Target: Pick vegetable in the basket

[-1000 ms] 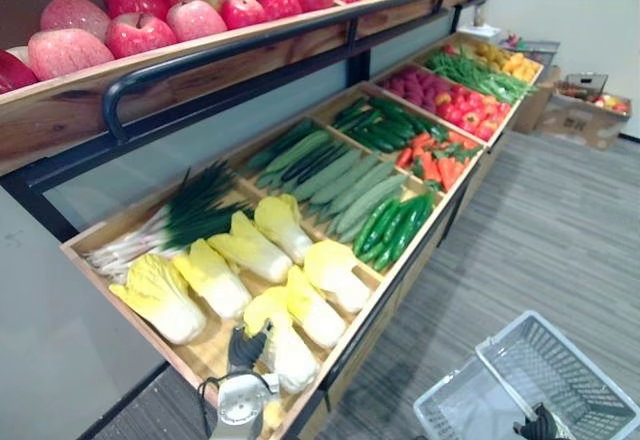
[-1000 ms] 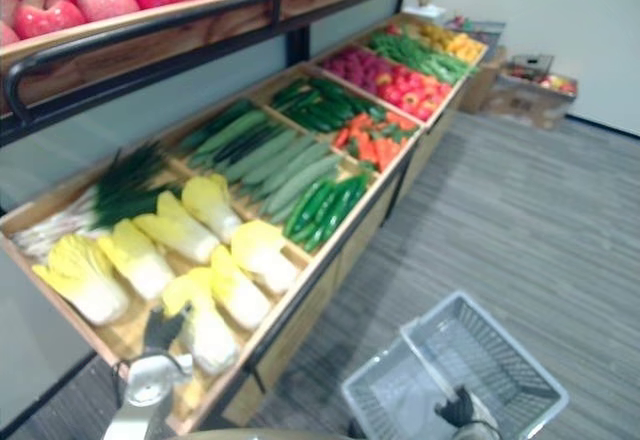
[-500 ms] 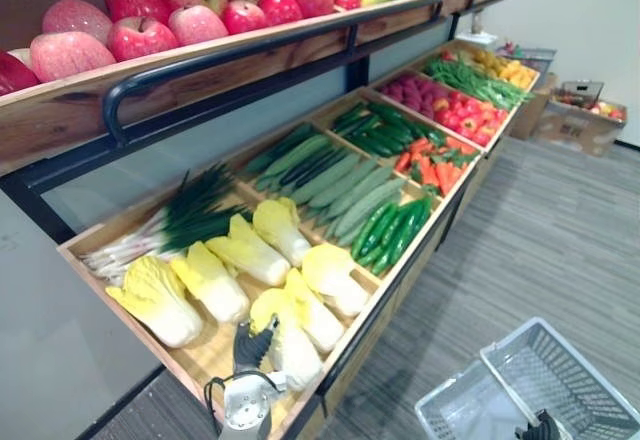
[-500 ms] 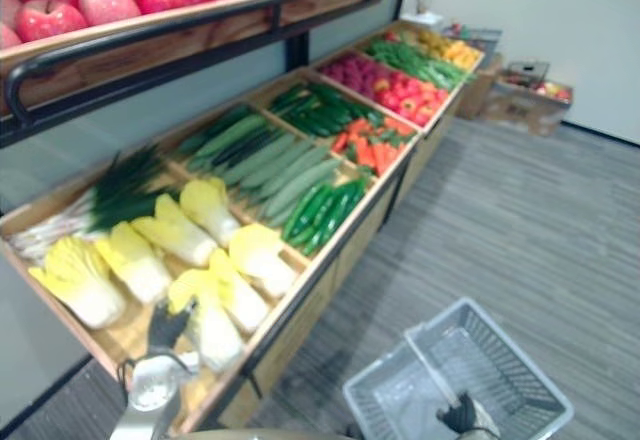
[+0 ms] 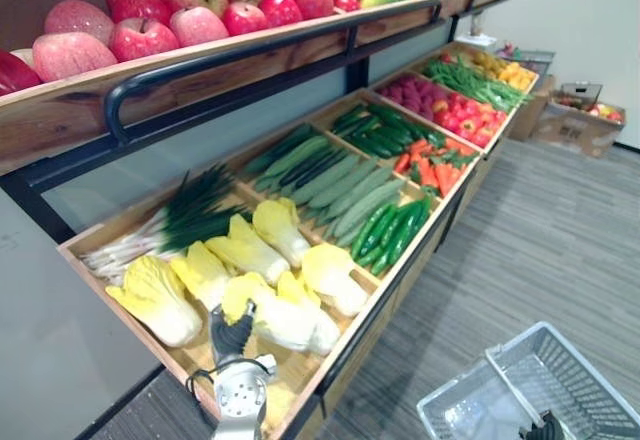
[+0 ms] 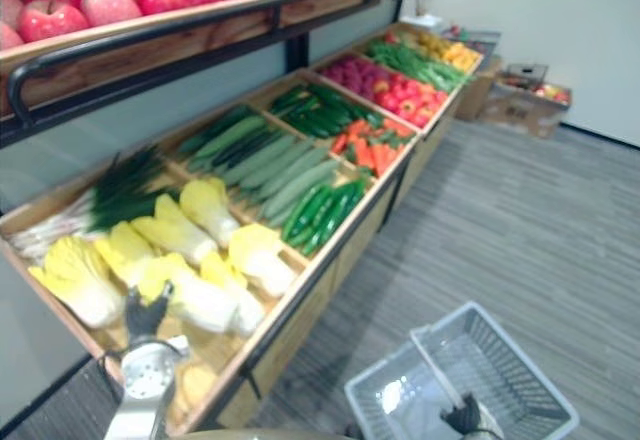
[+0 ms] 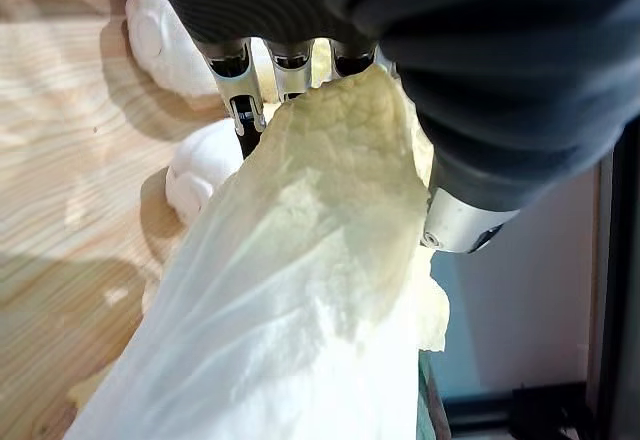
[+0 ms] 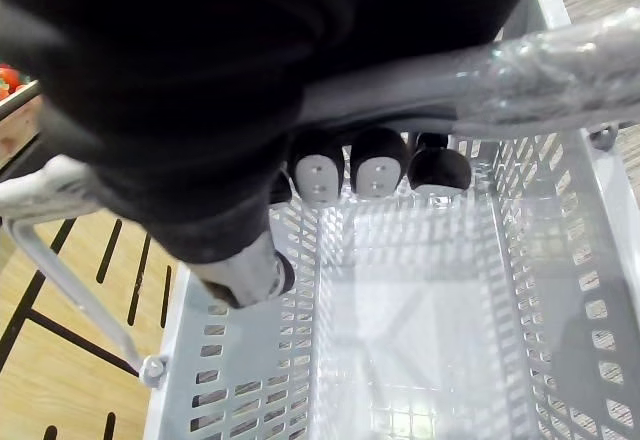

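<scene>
My left hand reaches into the near wooden bin, fingers curled round a pale yellow napa cabbage that lies crosswise over the other cabbages. Seen from the left wrist, that cabbage comes right up against the palm, with the fingers wrapped over its leafy end. A grey plastic basket hangs low at the right above the floor and holds nothing. My right hand grips its handle, fingers curled round the bar.
More napa cabbages and green onions fill the near bin. Cucumbers, carrots and peppers lie farther along. Apples sit on the upper shelf behind a black rail. A cardboard box stands at the far right.
My left hand has shifted left and drawn the cabbage up out of its place, turning it crosswise over the others. The basket sits slightly lower in the picture.
</scene>
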Controlling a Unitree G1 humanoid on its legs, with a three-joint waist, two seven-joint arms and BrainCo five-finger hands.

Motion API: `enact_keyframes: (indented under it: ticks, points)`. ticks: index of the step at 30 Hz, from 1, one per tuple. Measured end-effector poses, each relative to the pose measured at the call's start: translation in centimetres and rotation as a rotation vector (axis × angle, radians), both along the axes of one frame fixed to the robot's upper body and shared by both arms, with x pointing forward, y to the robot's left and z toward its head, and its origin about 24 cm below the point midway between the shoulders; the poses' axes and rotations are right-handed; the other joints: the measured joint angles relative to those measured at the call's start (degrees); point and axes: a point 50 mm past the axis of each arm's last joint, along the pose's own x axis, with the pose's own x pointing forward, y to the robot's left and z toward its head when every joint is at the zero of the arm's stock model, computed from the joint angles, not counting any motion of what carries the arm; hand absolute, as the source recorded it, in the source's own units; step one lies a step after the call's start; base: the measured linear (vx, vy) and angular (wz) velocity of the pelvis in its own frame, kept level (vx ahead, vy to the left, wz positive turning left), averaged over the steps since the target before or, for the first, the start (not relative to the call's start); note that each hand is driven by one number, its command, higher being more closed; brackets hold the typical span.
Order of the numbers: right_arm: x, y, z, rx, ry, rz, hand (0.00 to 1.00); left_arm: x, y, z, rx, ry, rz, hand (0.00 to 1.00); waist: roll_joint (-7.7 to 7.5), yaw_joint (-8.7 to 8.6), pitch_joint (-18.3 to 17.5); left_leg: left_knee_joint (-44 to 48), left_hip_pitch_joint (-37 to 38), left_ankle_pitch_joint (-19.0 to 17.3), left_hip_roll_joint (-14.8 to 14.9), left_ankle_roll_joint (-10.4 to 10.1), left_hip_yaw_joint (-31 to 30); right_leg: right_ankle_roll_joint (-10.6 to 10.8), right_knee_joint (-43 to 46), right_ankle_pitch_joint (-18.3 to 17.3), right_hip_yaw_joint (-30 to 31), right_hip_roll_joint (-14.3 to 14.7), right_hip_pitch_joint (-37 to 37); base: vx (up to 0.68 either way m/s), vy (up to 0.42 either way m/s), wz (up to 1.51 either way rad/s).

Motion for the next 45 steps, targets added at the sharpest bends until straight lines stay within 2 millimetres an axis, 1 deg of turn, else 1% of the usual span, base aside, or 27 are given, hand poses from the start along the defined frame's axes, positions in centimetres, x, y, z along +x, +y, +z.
enact_keyframes:
  ticks: [3,6,8,9,11,16,20,22,23,24,25,26,28,29,31,33,36,39,41,42,45]
  points:
    - [0.1,0.0,0.0,0.0,-0.002,0.001,1.0,0.1,0.5,0.8,0.012,-0.038,0.043,1.0,-0.06,-0.02,0.0,0.0,0.0,0.0,0.0,0.0,0.0,0.2,0.0,0.1,0.0,0.0,0.0,0.0,0.0,0.0]
    - [0.1,0.0,0.0,0.001,-0.002,0.001,1.0,0.6,0.4,1.4,0.013,-0.068,0.044,1.0,-0.1,-0.1,0.1,0.0,0.0,0.0,0.0,0.0,0.0,0.3,-0.1,0.2,0.0,0.0,0.0,0.0,0.0,0.0]
    - [0.2,0.0,0.0,0.001,-0.005,0.002,1.0,0.8,0.2,1.9,0.013,-0.092,0.037,1.0,-0.16,-0.52,0.0,0.0,0.0,0.0,0.0,0.0,-0.1,0.3,-0.1,0.2,0.0,0.0,0.0,0.0,0.0,0.0]
    - [0.3,0.0,0.1,0.001,-0.011,0.005,1.0,0.9,0.1,2.2,0.014,-0.105,0.029,1.0,-0.18,-1.05,0.0,0.0,0.0,0.0,0.0,0.0,-0.1,0.3,-0.1,0.2,0.0,0.0,0.0,0.0,0.0,0.0]
    - [0.4,0.1,0.1,0.003,-0.016,0.008,1.0,1.3,-0.5,2.6,0.003,-0.126,-0.006,1.0,-0.19,-1.25,0.0,0.1,0.0,0.0,0.0,0.0,0.0,0.3,-0.2,0.2,0.0,0.0,0.0,0.0,0.0,0.0]
    - [0.6,0.0,0.2,0.002,-0.021,0.009,1.0,2.5,-3.8,2.9,-0.087,-0.155,-0.188,1.0,-0.19,-1.36,0.0,0.3,0.0,-0.2,0.1,-0.2,0.1,0.3,-0.2,0.2,0.1,0.1,-0.1,0.0,0.0,0.0]
    - [1.1,-0.2,0.4,-0.005,-0.032,0.014,1.0,3.4,-6.9,3.5,-0.161,-0.182,-0.348,1.0,-0.08,-1.37,0.0,1.1,-0.2,-0.6,0.7,-0.6,0.3,0.1,-0.1,0.1,0.3,0.6,0.0,0.0,0.0,-0.03]
    - [1.2,-0.4,0.5,-0.012,-0.034,0.016,1.0,3.4,-7.9,3.8,-0.171,-0.193,-0.406,1.0,0.1,-1.38,0.1,1.2,-0.1,-0.6,0.9,-0.6,0.5,0.0,0.0,0.1,0.4,0.8,0.0,0.0,-0.013,-0.06]
    - [1.4,-0.6,0.6,-0.02,-0.037,0.02,1.0,3.4,-8.8,4.0,-0.186,-0.203,-0.459,1.0,0.36,-1.36,0.1,1.2,0.2,-0.7,1.0,-0.7,0.9,0.0,0.0,0.0,0.8,1.0,0.0,0.01,-0.022,-0.13]
    - [1.5,-0.7,0.7,-0.023,-0.04,0.022,1.0,3.4,-9.1,4.0,-0.201,-0.206,-0.476,1.0,0.48,-1.28,0.2,1.2,0.5,-0.7,1.0,-0.8,1.5,0.0,0.1,0.0,1.1,1.1,0.0,0.0,-0.023,-0.23]
    - [1.8,-0.9,0.9,-0.029,-0.047,0.026,1.0,3.3,-9.7,4.0,-0.22,-0.206,-0.511,1.0,0.14,-1.29,0.4,1.2,0.8,-1.0,1.2,-1.0,1.9,0.0,0.1,0.0,1.7,1.3,0.0,0.0,-0.013,-0.2]
    - [1.8,-1.0,0.9,-0.032,-0.048,0.026,1.0,3.3,-10.1,4.1,-0.225,-0.208,-0.531,1.0,0.3,-1.28,0.4,1.2,1.0,-1.0,1.2,-1.0,2.1,0.0,0.1,0.0,1.9,1.4,0.0,0.01,-0.017,-0.21]
    - [2.0,-1.3,1.1,-0.031,-0.058,0.018,1.0,3.3,-11.7,4.6,-0.253,-0.226,-0.609,1.0,0.75,-1.15,0.5,1.0,1.7,-1.2,1.6,-1.2,3.1,0.1,0.1,0.1,2.9,1.6,0.1,0.01,-0.016,-0.19]
    - [2.1,-1.3,1.1,-0.03,-0.061,0.016,1.0,3.4,-12.1,4.8,-0.27,-0.233,-0.628,1.0,0.8,-1.19,0.5,1.0,1.7,-1.2,1.6,-1.3,3.2,0.1,0.1,0.1,3.0,1.6,0.1,0.01,-0.017,-0.13]
    - [2.1,-1.4,1.2,-0.016,-0.074,-0.006,1.0,3.4,-13.7,5.5,-0.302,-0.259,-0.705,1.0,0.73,-1.2,0.6,1.0,1.9,-1.3,1.8,-1.3,3.5,0.2,0.2,0.2,3.2,1.6,0.1,0.01,-0.013,-0.07]
    - [2.3,-1.4,1.3,0.001,-0.094,-0.028,1.0,3.2,-14.6,5.8,-0.337,-0.269,-0.744,1.0,0.68,-1.17,0.6,0.9,2.1,-1.4,1.9,-1.4,4.4,0.2,0.4,0.2,3.7,1.7,0.1,0.0,-0.003,-0.14]
    - [2.9,-1.5,2.0,0.019,-0.153,-0.053,1.0,3.0,-15.9,6.1,-0.377,-0.274,-0.793,1.0,0.68,-1.1,0.6,1.0,2.8,-1.8,1.9,-1.3,5.0,0.3,0.6,0.1,4.5,1.8,0.3,0.0,-0.003,-0.13]
    - [3.9,-1.5,3.1,0.035,-0.221,-0.052,1.0,2.7,-16.8,6.2,-0.402,-0.275,-0.838,1.0,0.54,-1.07,0.7,1.0,3.5,-2.1,2.0,-1.3,6.5,0.3,1.0,0.1,5.4,1.9,0.3,-0.01,-0.003,-0.13]
    - [4.4,-1.4,3.6,0.038,-0.253,-0.042,1.0,2.4,-17.5,6.4,-0.431,-0.277,-0.878,1.0,0.54,-0.98,0.7,1.1,4.0,-2.6,2.0,-1.7,7.1,0.3,1.1,0.1,6.0,2.0,0.5,-0.01,-0.006,-0.19]
    - [4.9,-1.3,4.1,0.055,-0.281,-0.042,1.0,2.2,-18.0,6.6,-0.449,-0.281,-0.912,1.0,0.53,-0.84,0.8,1.1,4.4,-2.8,2.1,-1.8,7.9,0.4,1.1,0.1,6.5,2.2,0.5,0.0,-0.004,-0.25]
    - [5.9,-1.2,5.1,0.062,-0.341,-0.032,1.0,2.1,-18.7,7.0,-0.45,-0.288,-0.979,1.0,0.62,-0.77,1.0,1.8,5.5,-3.4,2.6,-2.1,9.7,0.6,1.4,-0.1,8.1,3.1,0.6,0.01,-0.009,-0.29]
